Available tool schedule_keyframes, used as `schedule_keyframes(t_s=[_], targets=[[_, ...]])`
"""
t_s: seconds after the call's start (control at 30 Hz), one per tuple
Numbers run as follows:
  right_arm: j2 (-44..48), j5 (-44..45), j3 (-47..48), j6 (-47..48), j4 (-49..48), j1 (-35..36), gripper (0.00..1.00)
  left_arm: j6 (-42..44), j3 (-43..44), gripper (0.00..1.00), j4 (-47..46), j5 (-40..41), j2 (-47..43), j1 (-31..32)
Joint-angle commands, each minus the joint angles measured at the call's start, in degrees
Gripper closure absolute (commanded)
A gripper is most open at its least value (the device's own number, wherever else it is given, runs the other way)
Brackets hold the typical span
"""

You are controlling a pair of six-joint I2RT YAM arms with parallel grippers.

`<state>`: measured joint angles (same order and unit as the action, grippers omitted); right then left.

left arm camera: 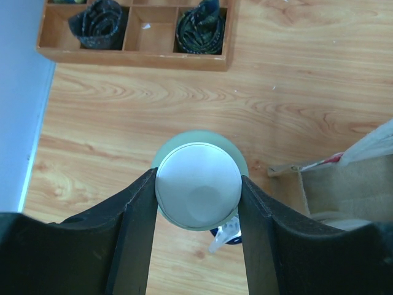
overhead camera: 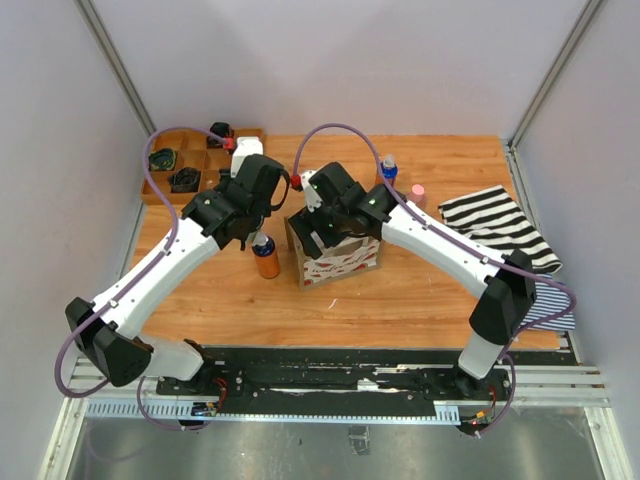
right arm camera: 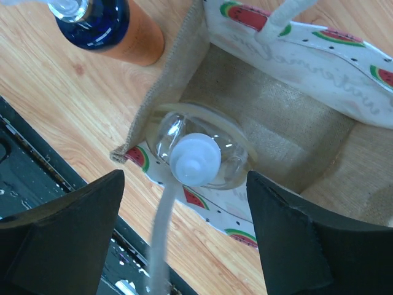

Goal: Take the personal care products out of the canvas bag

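The canvas bag (overhead camera: 345, 260) stands mid-table, with watermelon print on its side. My left gripper (left arm camera: 198, 184) is shut on a round jar with a pale lid (left arm camera: 198, 192) and holds it above the table, left of the bag (left arm camera: 350, 184). An amber bottle with a blue cap (overhead camera: 265, 256) stands just below it, and shows in the left wrist view too (left arm camera: 228, 235). My right gripper (right arm camera: 185, 177) is open over the bag's mouth (right arm camera: 288, 129). Its fingers straddle a clear bottle with a white cap (right arm camera: 195, 158) inside the bag, without touching it. The amber bottle (right arm camera: 113, 27) stands outside the bag.
A second amber bottle (overhead camera: 388, 170) and a pink-capped bottle (overhead camera: 417, 190) stand behind the bag. A wooden compartment tray (overhead camera: 152, 188) with black coiled items (left arm camera: 98, 23) is at the back left. Striped cloths (overhead camera: 500, 225) lie at the right. A white bag handle (right arm camera: 161, 233) hangs under my right gripper.
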<state>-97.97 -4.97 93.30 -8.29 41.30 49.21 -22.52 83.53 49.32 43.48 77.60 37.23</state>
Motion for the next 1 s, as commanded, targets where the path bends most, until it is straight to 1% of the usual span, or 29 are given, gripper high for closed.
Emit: schedule_keyframes(t_s=[0.0, 0.1, 0.27, 0.5, 0.53, 0.6, 0.63, 0.7, 0.77, 0.8, 0.87, 0.97], targets=[[-1.1, 1.8, 3.1, -0.6, 0.2, 1.3, 0.21, -4.7, -5.4, 0.99, -10.2, 0.2, -4.8, -0.2], [-1.6, 2.9, 3.2, -0.5, 0.0, 1.6, 0.25, -6.2, -11.7, 0.99, -14.6, -1.2, -7.9, -0.2], [-2.2, 4.0, 3.5, -0.3, -0.1, 1.7, 0.32, -8.3, -18.7, 0.99, -17.3, -0.3, -8.6, -0.5], [-3.4, 3.8, 3.4, -0.1, -0.6, 1.7, 0.36, -10.1, -25.4, 1.0, -20.9, 0.2, -9.3, -0.8], [-3.6, 3.7, 3.5, -0.1, -0.7, 1.7, 0.37, -10.1, -25.9, 0.98, -21.2, 0.2, -9.5, -0.8], [-4.1, 3.4, 3.6, 0.1, -0.8, 1.7, 0.39, -10.1, -26.6, 0.91, -21.7, 0.4, -9.8, -1.0], [-4.4, 3.4, 3.7, 0.2, -0.6, 1.7, 0.41, -10.0, -26.9, 0.86, -21.8, 0.4, -9.9, -1.1], [-4.8, 3.4, 3.9, 0.2, -0.4, 1.7, 0.42, -9.9, -27.3, 0.76, -22.0, 0.4, -9.8, -1.3], [-5.2, 3.1, 4.0, 0.2, -0.3, 1.7, 0.43, -8.9, -27.7, 0.64, -22.6, 0.4, -9.7, -1.6], [-5.3, 3.1, 4.2, 0.3, -0.3, 1.8, 0.46, -8.7, -27.7, 0.59, -22.6, 0.6, -9.6, -1.8], [-5.7, 3.9, 4.6, 0.2, 0.3, 1.8, 0.58, -8.6, -27.5, 0.48, -22.2, 0.7, -9.5, -2.1], [-5.4, 3.9, 5.0, 0.3, 0.4, 1.8, 0.72, -8.4, -27.3, 0.38, -22.5, 0.4, -10.1, -2.3]])
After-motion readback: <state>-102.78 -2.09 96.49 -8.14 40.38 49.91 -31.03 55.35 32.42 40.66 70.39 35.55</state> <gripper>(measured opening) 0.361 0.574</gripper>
